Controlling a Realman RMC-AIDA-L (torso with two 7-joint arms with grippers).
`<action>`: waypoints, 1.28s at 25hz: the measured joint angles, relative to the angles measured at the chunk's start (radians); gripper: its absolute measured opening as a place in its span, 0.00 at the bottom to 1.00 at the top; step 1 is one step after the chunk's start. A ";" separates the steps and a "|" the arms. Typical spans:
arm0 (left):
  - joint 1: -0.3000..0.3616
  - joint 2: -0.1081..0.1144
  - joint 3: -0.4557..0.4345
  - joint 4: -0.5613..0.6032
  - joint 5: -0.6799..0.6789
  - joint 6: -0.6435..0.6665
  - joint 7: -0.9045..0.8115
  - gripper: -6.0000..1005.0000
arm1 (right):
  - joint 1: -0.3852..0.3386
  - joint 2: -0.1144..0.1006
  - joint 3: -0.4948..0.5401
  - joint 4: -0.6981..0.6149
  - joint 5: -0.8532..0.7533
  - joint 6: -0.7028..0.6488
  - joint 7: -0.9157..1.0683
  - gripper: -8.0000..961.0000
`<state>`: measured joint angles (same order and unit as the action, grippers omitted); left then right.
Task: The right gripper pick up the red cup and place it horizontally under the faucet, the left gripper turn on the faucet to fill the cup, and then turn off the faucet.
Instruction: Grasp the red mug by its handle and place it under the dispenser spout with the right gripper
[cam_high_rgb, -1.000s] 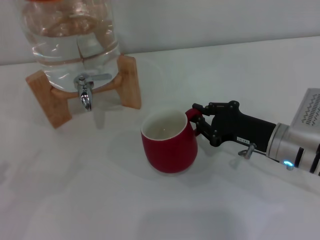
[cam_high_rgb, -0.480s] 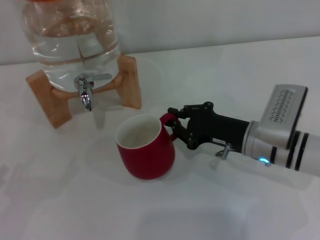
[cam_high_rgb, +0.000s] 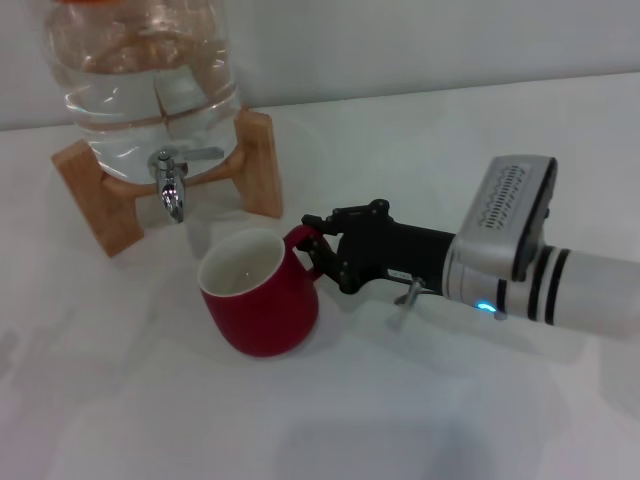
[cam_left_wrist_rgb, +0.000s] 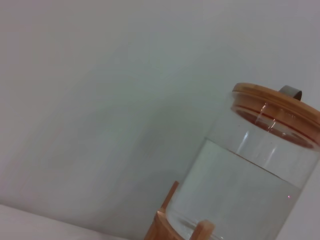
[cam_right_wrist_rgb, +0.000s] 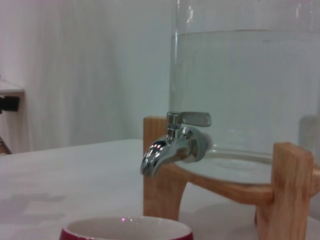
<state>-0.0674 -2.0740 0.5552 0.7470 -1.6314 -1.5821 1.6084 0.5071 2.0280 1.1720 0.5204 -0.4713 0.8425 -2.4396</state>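
Cup (cam_high_rgb: 258, 305) sits nearest me, red, upright just above the white table (cam_high_rgb: 420, 420), just short of the faucet (cam_high_rgb: 170, 185) and slightly right of it. I see my right gripper (cam_high_rgb: 318, 248) with its jaws closed on the cup's handle. Behind, the water jar (cam_high_rgb: 140, 70) rests on its wooden stand (cam_high_rgb: 258, 160).

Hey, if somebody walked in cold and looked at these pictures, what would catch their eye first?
Probably the red cup over the middle of the white table, held by its handle in the black right gripper. Next, the clear water jar on its wooden stand at the far left, chrome faucet just beyond the cup.
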 joint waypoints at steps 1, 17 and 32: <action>0.000 0.000 0.000 0.000 0.000 0.000 0.000 0.87 | 0.005 0.000 -0.010 0.000 0.016 -0.008 -0.001 0.18; -0.002 0.000 0.000 0.000 -0.002 -0.005 -0.005 0.87 | 0.028 0.000 -0.074 0.026 0.134 -0.094 -0.033 0.18; -0.004 0.000 0.000 0.000 -0.003 -0.010 -0.007 0.87 | 0.072 0.000 -0.170 0.053 0.230 -0.191 -0.082 0.18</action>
<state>-0.0714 -2.0739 0.5553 0.7471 -1.6344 -1.5922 1.6011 0.5791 2.0279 1.0015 0.5733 -0.2411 0.6518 -2.5219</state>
